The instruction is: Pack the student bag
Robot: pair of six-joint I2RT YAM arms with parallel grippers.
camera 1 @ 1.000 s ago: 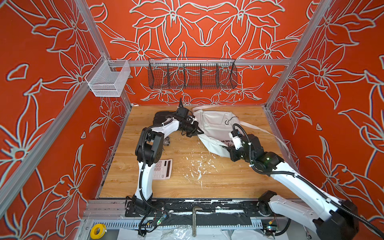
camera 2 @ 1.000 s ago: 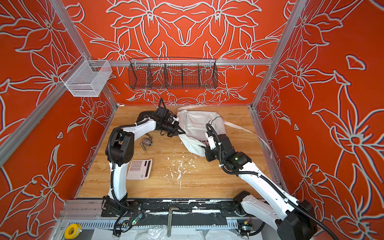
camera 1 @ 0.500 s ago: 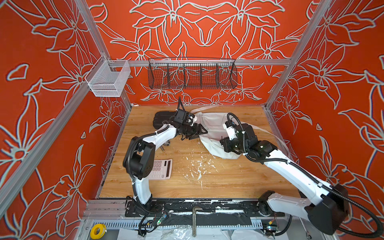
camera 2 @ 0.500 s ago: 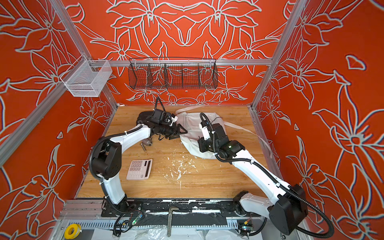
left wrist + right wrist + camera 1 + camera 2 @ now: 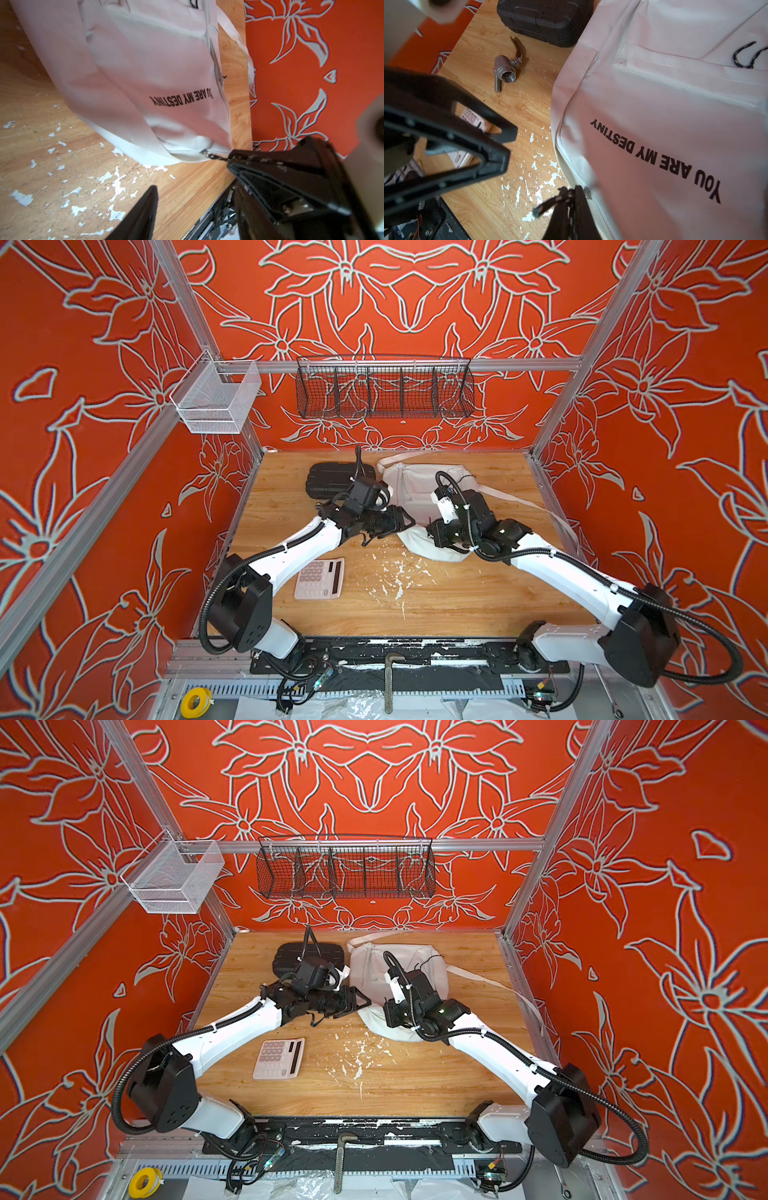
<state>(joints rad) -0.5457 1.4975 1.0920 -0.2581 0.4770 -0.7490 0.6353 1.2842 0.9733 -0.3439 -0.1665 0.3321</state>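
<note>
The white student bag [image 5: 413, 489] is laid at the far side of the wooden table [image 5: 457, 597] beside a black hard case [image 5: 328, 481], its black cord zipper pull [image 5: 550, 204] pinched by the right gripper [image 5: 571, 194], the left gripper [image 5: 506, 147] held spread nearby.

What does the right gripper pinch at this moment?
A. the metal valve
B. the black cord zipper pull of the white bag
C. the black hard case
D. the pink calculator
B: in the right wrist view the black cord zipper pull, at the edge of the student bag, is clamped in the shut right gripper.
</note>
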